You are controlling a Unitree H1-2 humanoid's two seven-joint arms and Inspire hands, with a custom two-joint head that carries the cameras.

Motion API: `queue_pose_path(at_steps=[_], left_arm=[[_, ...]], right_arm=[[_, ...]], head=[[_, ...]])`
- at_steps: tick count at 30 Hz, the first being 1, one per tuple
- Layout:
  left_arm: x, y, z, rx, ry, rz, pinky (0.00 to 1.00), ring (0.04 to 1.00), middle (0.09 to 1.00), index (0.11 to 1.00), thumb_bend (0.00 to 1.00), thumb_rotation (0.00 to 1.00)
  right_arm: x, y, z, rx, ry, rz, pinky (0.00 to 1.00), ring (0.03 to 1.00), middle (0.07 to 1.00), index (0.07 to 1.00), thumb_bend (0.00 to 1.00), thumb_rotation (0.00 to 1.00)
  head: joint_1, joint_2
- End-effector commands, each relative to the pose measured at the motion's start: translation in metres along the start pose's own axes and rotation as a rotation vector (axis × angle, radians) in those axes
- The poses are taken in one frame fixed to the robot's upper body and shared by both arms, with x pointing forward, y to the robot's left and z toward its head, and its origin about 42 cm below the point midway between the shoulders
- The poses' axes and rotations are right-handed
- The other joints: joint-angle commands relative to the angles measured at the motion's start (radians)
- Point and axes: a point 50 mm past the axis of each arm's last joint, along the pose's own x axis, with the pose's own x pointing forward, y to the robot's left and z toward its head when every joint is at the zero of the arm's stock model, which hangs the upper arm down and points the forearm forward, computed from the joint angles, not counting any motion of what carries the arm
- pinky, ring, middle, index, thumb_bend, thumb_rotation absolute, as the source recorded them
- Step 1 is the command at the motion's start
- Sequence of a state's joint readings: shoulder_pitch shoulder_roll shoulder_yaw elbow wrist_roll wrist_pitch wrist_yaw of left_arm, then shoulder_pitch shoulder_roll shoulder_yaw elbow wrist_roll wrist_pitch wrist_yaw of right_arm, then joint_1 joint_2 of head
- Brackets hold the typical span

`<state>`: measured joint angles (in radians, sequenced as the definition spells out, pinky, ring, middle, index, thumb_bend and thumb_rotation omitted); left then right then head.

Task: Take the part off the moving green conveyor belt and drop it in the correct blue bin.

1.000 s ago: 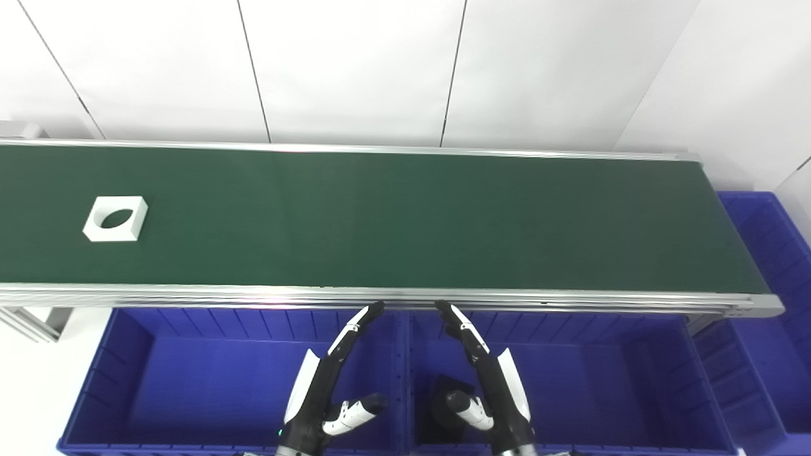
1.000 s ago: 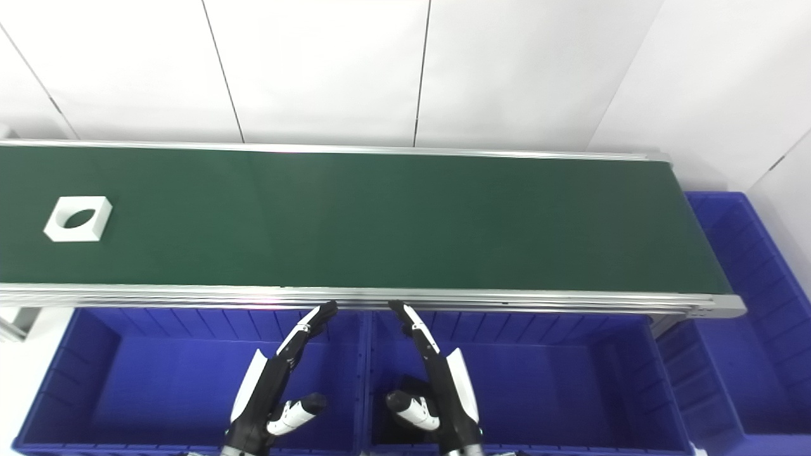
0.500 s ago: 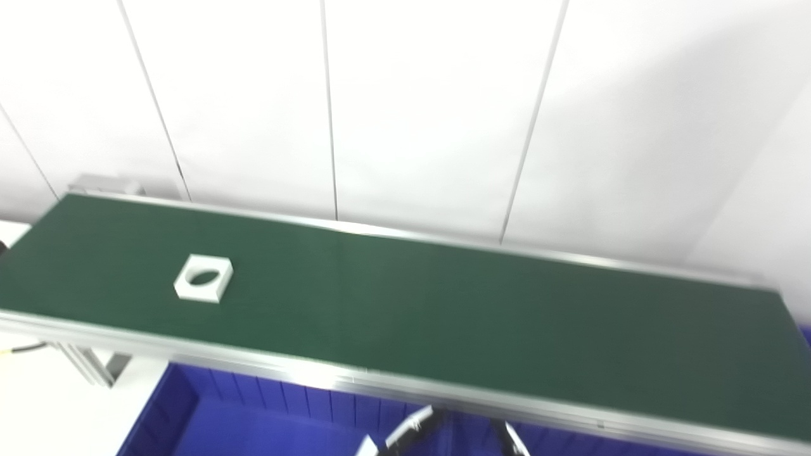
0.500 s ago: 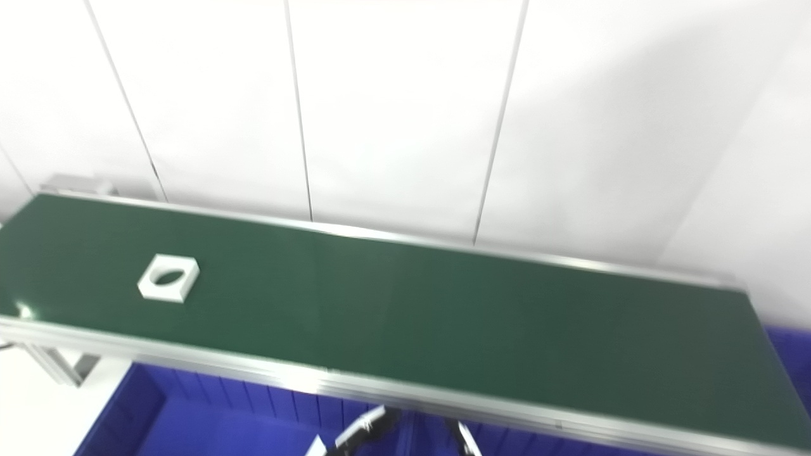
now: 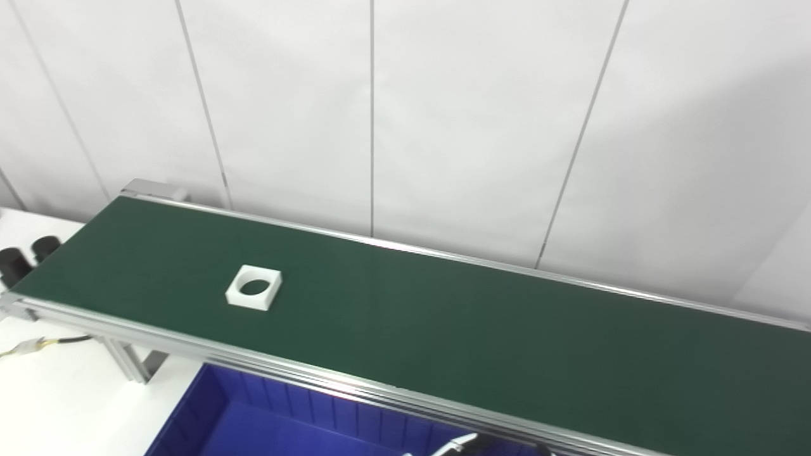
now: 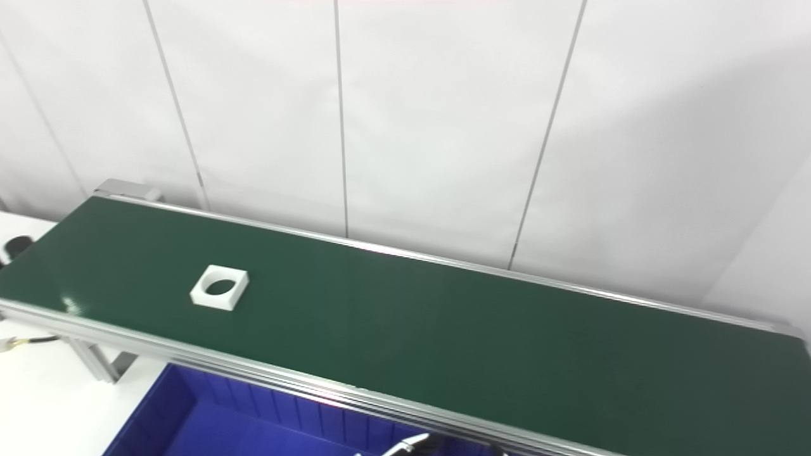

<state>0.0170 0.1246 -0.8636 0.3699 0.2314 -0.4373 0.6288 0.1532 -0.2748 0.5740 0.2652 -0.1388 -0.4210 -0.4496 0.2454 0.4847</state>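
Observation:
A white square part with a round hole [image 5: 253,287] lies flat on the green conveyor belt [image 5: 456,323], toward its left end; it also shows in the right eye view [image 6: 219,287]. Only the tip of my left hand [image 5: 457,443] shows at the bottom edge, below the belt's near rail and far from the part. A dark sliver of my right hand [image 5: 540,451] shows beside it. Neither hand's fingers can be read. A blue bin [image 5: 253,430] sits under the near rail at the bottom.
The belt's aluminium rail [image 5: 190,348] runs along the near side. Two black cylinders [image 5: 14,266] stand on the white table left of the belt's end. A cable [image 5: 38,345] lies there. A white panelled wall [image 5: 380,114] backs the belt.
The camera has tilted up and turned left, so the hands and bins have dropped nearly out of view. The part has travelled to the right along the belt.

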Motion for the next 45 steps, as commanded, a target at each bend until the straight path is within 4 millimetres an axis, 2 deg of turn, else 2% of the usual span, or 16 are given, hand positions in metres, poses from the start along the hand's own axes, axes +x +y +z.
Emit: queue_pose_path(at_steps=[1,8,13,17,20,25,27,28,30,32,34,39,43,45], left_arm=[[0.012,-0.001,0.012,-0.026,-0.075,0.015,0.84,0.829,0.851,0.844,0.88,0.85],[0.015,-0.001,0.019,-0.038,-0.099,0.024,0.84,0.829,0.853,0.846,0.89,0.8],[0.021,0.005,0.028,-0.034,-0.146,0.031,0.83,0.827,0.851,0.843,0.9,0.77],[0.031,0.013,0.044,-0.032,-0.221,0.043,0.82,0.818,0.843,0.834,0.92,0.71],[0.038,0.024,0.063,-0.044,-0.297,0.042,0.82,0.819,0.838,0.831,0.93,0.67],[0.05,0.047,0.094,-0.058,-0.412,0.05,0.8,0.826,0.846,0.835,0.93,0.6],[0.058,0.058,0.102,-0.044,-0.446,0.057,0.78,0.834,0.856,0.844,0.93,0.49],[0.064,0.063,0.105,-0.027,-0.466,0.065,0.78,0.834,0.856,0.844,0.93,0.48],[0.077,0.076,0.112,0.022,-0.505,0.082,0.75,0.834,0.859,0.854,0.95,0.39],[0.087,0.087,0.116,0.075,-0.527,0.084,0.76,0.845,0.869,0.865,0.96,0.37],[0.097,0.101,0.123,0.13,-0.561,0.093,0.74,0.838,0.866,0.876,0.97,0.31],[0.131,0.154,0.141,0.273,-0.62,0.08,0.73,0.816,0.842,0.891,1.0,0.16],[0.149,0.182,0.149,0.395,-0.619,0.034,0.7,0.793,0.846,0.917,1.0,0.11],[0.155,0.192,0.154,0.476,-0.607,0.007,0.67,0.791,0.859,0.937,1.0,0.13]], right_arm=[[0.005,-0.006,0.009,0.03,-0.069,-0.01,0.96,0.958,0.972,0.951,0.94,1.0],[0.004,-0.011,0.012,0.035,-0.076,-0.002,0.97,0.969,0.983,0.968,0.98,1.0],[0.008,-0.011,0.013,0.04,-0.08,0.0,0.98,0.976,0.987,0.973,0.96,1.0],[0.012,-0.01,0.014,0.055,-0.081,0.012,1.0,0.983,0.997,0.983,0.98,1.0],[0.016,-0.008,0.015,0.06,-0.082,0.018,1.0,0.978,0.999,0.984,0.97,1.0],[0.018,-0.005,0.016,0.061,-0.086,0.016,1.0,0.972,0.996,0.979,0.96,1.0],[0.019,-0.004,0.016,0.063,-0.088,0.015,0.99,0.97,0.993,0.977,0.95,1.0],[0.019,-0.004,0.017,0.064,-0.089,0.015,0.99,0.97,0.993,0.977,0.95,1.0],[0.019,-0.003,0.018,0.071,-0.091,0.013,0.98,0.972,0.994,0.977,0.96,1.0],[0.018,-0.002,0.019,0.071,-0.096,0.012,0.98,0.973,0.994,0.978,0.96,1.0],[0.018,-0.001,0.02,0.068,-0.1,0.011,0.97,0.97,0.994,0.979,0.94,1.0],[0.017,0.002,0.022,0.077,-0.102,0.011,0.95,0.96,0.987,0.979,0.95,1.0],[0.017,0.004,0.023,0.092,-0.1,0.009,0.94,0.955,0.986,0.973,0.94,1.0],[0.017,0.005,0.023,0.096,-0.099,0.008,0.93,0.953,0.983,0.97,0.95,1.0]], head=[[0.005,0.006],[0.043,0.028],[0.066,0.031],[0.088,0.027],[0.087,0.027],[0.075,0.029],[0.073,0.03],[0.072,0.03],[0.07,0.031],[0.065,0.033],[0.061,0.035],[0.046,0.042],[0.041,0.046],[0.038,0.046]])
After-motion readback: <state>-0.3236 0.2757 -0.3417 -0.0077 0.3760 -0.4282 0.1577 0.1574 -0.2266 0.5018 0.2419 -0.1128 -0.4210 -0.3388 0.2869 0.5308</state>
